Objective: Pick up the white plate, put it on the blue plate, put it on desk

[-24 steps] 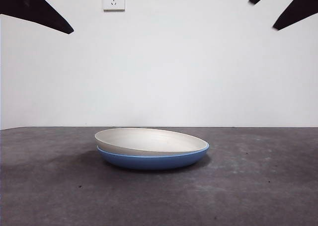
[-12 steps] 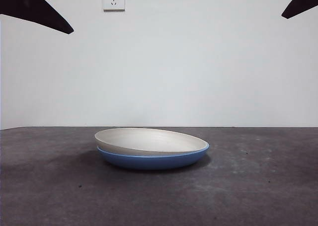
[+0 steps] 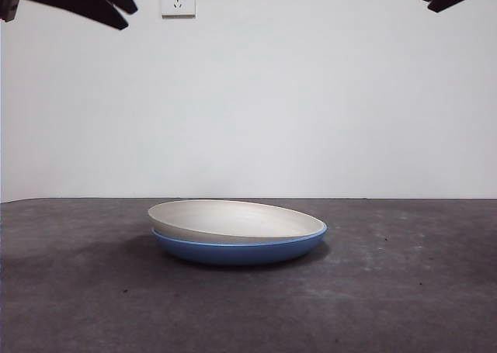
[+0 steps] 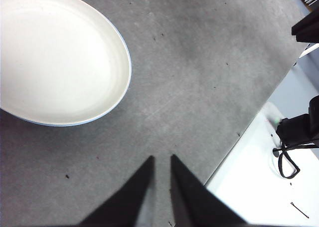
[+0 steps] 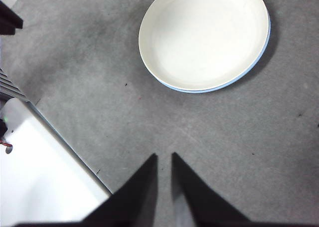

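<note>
I saw the white plate (image 5: 205, 36) nested on the blue plate (image 3: 237, 250), well ahead of both empty pincers, the left pincer (image 4: 161, 163) and right pincer (image 5: 163, 160) each narrowed nearly shut, neither clearly nearer.

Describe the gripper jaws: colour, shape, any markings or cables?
Left gripper and right gripper look alike: two matte black jaws each, flat blades tapering to sharp points. No markings, labels or cables visible on them. From the front they show only as black wedges at the top corners.

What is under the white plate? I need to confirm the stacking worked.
The blue plate sits under the white plate, both on the desk. Only its outer wall and rim show; its inside is covered.
</note>
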